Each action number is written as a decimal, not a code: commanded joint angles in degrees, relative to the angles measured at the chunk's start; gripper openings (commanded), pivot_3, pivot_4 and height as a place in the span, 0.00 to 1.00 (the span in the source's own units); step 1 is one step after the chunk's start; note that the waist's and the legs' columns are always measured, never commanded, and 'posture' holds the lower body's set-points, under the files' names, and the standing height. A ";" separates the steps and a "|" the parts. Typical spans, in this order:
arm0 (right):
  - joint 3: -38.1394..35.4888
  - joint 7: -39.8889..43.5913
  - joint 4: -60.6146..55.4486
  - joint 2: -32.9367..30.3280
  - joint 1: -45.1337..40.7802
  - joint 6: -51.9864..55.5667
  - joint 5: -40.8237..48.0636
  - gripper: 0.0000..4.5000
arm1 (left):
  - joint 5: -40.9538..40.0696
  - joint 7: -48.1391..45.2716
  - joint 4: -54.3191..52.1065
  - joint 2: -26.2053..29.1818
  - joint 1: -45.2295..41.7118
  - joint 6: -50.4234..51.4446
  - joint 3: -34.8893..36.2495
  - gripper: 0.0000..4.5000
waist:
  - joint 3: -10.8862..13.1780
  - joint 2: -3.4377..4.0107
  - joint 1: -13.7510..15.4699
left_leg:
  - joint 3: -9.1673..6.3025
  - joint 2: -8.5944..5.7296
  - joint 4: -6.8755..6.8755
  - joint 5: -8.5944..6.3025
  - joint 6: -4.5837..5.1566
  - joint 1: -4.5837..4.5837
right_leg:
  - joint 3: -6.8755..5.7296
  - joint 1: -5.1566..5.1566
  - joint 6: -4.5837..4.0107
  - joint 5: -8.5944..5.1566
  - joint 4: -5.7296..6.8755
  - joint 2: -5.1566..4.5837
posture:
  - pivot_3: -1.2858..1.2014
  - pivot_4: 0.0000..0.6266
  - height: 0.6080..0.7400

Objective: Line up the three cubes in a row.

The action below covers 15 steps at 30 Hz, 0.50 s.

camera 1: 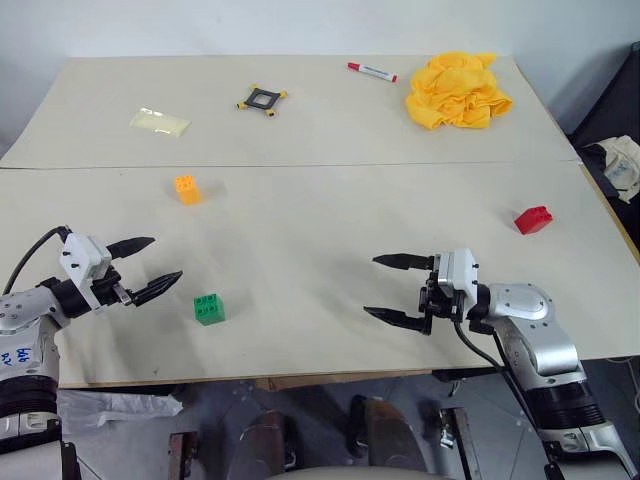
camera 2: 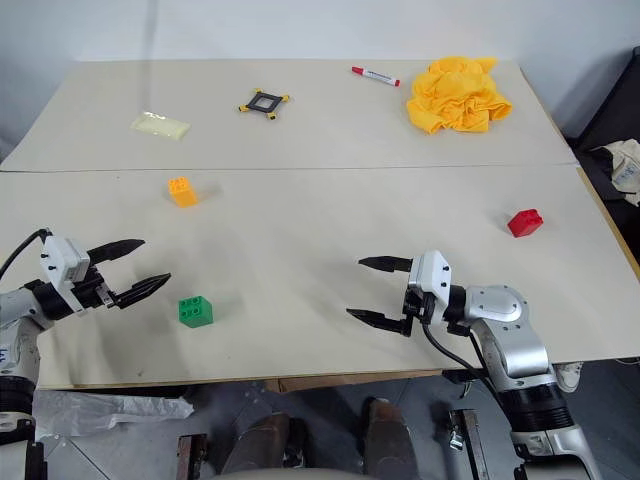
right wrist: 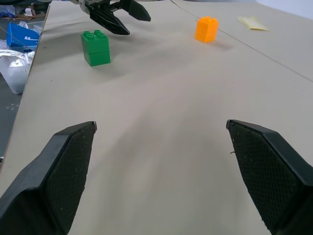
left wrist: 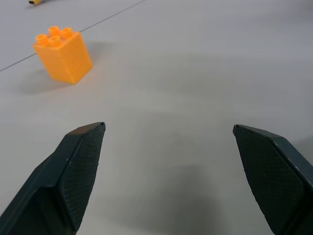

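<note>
Three small studded plastic cubes sit well apart, orange-yellow cube (camera 1: 187,189) upper left, green cube (camera 1: 209,309) lower left, red cube (camera 1: 533,220) right; likely light, rigid, slick, best pinched across flat sides; left gripper (camera 1: 148,267) and right gripper (camera 1: 391,290) both spread wide, empty.

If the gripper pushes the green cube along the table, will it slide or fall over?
The green cube looks like rigid plastic with flat sides, so it probably slides on the smooth table. It stands taller than wide, so a high push might tip it. It seems light.
</note>
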 commanded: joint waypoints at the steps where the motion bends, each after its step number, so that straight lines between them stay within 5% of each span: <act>1: -0.49 0.13 -0.22 0.50 -0.42 -1.50 0.39 1.00 | -1.42 1.03 -2.37 0.02 0.19 -0.58 2.42 0.99 | 0.00 0.00 0.02 | 0.00 0.00 0.00 0.00 0.00 0.00 | 0.00 0.00 0.00 0.00 0.00 0.00 | 0.52 0.24 1.00; 6: -5.03 -2.55 -4.96 -2.06 2.61 1.90 3.23 1.00 | -7.29 1.46 -14.60 0.60 1.20 16.60 0.27 0.99 | 0.00 0.00 0.16 | -0.03 0.01 0.03 0.00 0.00 -0.02 | -0.02 0.00 0.00 0.00 0.01 -0.01 | 0.52 0.24 1.00; 10: -16.76 -9.35 -9.77 -5.59 7.12 6.76 7.96 1.00 | -9.91 2.56 -27.95 -3.60 -1.04 20.49 -3.56 0.99 | 0.00 0.00 1.06 | -0.15 -0.14 0.09 -0.03 0.08 -0.08 | -0.03 0.05 0.04 0.02 0.03 -0.19 | 0.52 0.24 1.00; 15: -33.07 -14.14 -14.86 -7.31 22.97 4.78 6.76 1.00 | -6.87 -2.38 -35.86 -5.42 -3.85 21.88 -13.74 0.99 | -0.02 -0.01 2.68 | -0.18 -0.17 0.17 -0.04 0.08 -0.05 | -0.07 0.13 0.06 0.03 -0.01 -0.09 | 0.52 0.24 1.00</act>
